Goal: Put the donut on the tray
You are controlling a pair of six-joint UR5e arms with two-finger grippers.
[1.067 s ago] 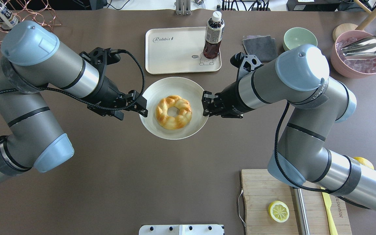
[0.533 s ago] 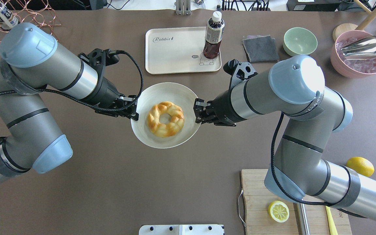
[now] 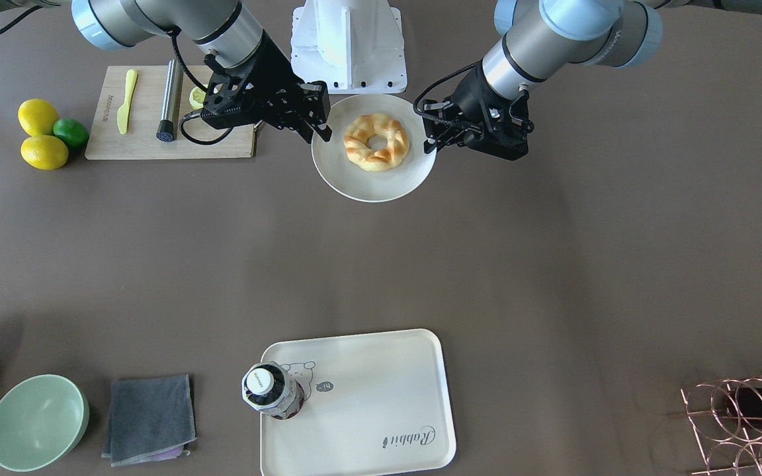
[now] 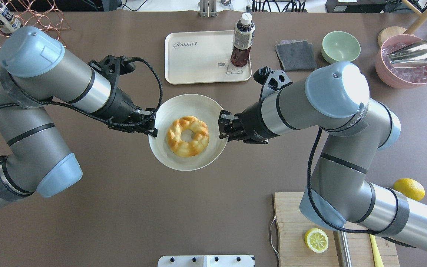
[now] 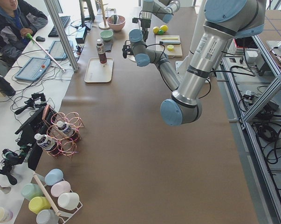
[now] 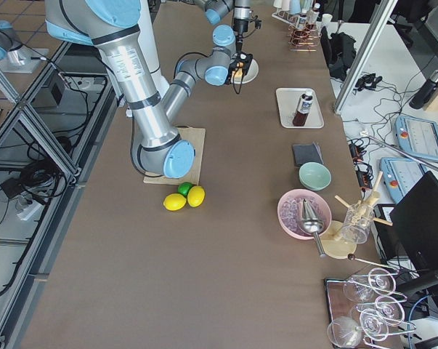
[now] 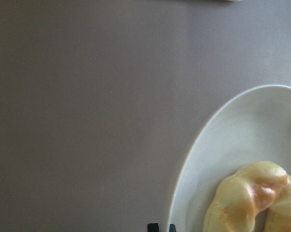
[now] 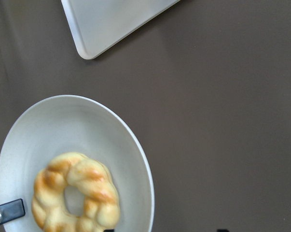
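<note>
Donut (image 4: 188,136) on white plate (image 4: 169,111), frame centre. Left hand (image 4: 153,129) pinches its rim; right hand (image 4: 223,128) wide, straddling opposite rim.

Robot lab: aluminium framing (image 5: 62,35), teach pendants (image 5: 34,68)

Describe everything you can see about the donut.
The donut is a golden-brown twisted ring with a centre hole, glossy, with darker browned ridges. It lies flat on the round white plate, touching only that. The left gripper and right gripper are at the plate's rim, neither touching the donut. It is not on the tray.
</note>
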